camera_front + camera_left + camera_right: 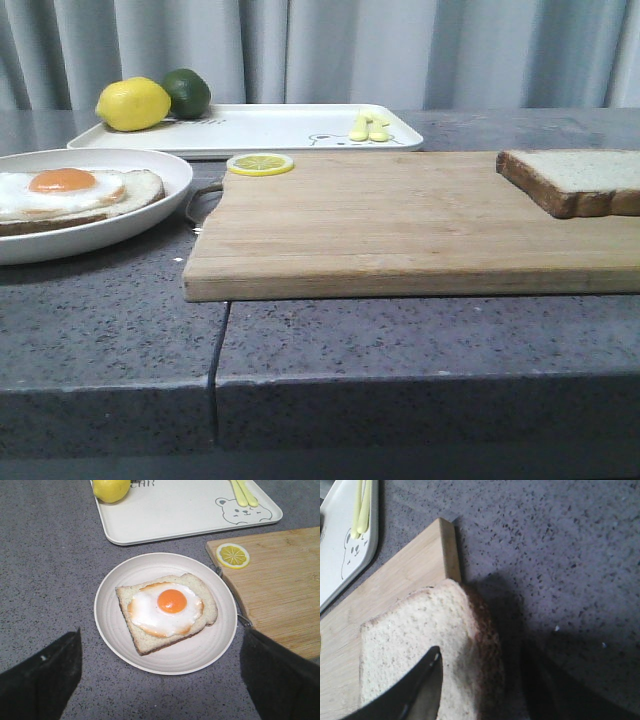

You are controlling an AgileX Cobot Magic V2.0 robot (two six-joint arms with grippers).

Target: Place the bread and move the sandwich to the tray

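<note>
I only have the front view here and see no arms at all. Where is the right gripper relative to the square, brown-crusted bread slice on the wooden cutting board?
Observer: The right gripper is open and straddles the bread slice's crust edge, one finger over the crumb face, the other beyond the crust.
Operator: Does that slice lie fully on the board?
Observer: No. Its end overhangs the wooden cutting board's short edge, above the grey counter.
Operator: And the left gripper?
Observer: The left gripper is open, facing the round white plate that holds the egg-topped slice.
</note>
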